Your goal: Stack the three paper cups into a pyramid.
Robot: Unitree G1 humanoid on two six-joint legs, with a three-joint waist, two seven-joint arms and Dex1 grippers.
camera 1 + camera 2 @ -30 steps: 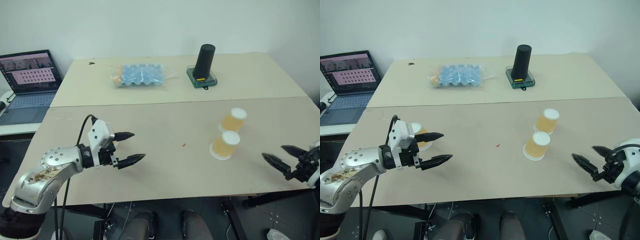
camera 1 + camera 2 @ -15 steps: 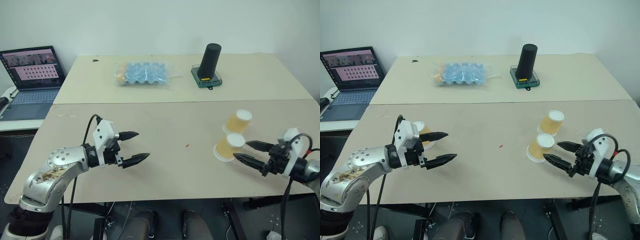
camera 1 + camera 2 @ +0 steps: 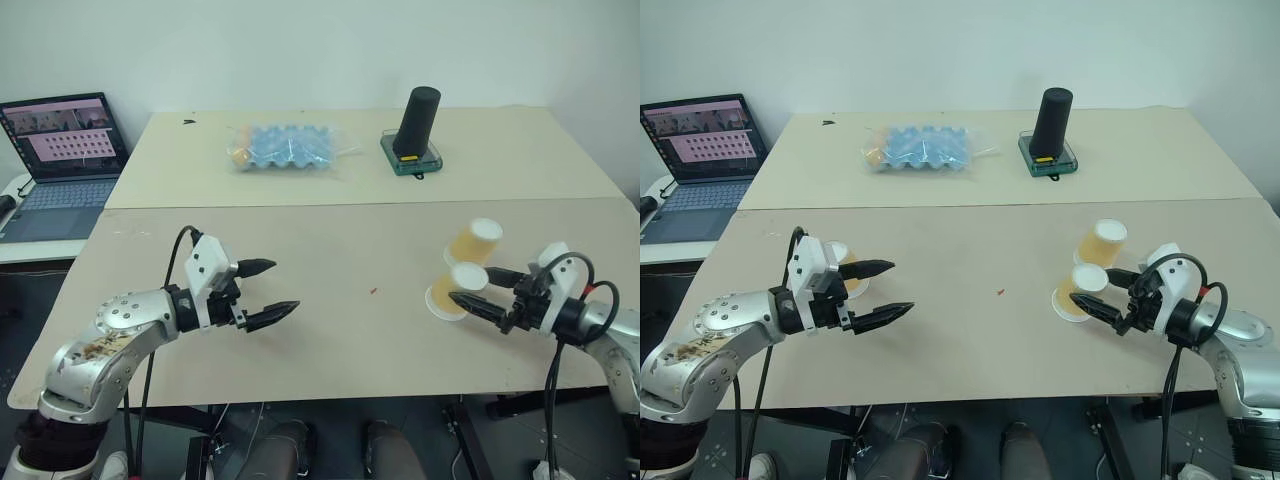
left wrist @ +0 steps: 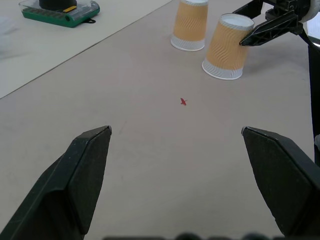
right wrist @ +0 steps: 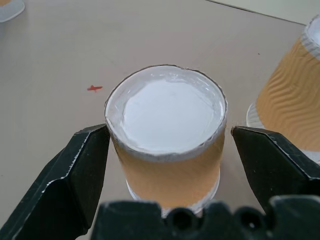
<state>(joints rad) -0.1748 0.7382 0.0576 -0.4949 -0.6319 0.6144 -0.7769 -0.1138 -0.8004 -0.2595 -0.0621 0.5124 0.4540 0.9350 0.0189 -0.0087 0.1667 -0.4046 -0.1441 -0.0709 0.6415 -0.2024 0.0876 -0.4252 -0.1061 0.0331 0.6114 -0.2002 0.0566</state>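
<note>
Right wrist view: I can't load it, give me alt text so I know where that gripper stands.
An upside-down paper cup stands between the open right gripper's black fingers, one on each side, neither clamped on it. A second cup stands close beside it on the tan table.

- Paper cups (image 3: 472, 241): orange-tan ribbed sides, white bases and rims.
- Cylinder (image 3: 418, 123): black, on a green case (image 3: 410, 158).
- Egg tray (image 3: 286, 146): blue.
- Table (image 3: 340, 250): beige, with a small red speck (image 3: 373, 292).
- Gripper fingers (image 3: 270, 315): black.
</note>
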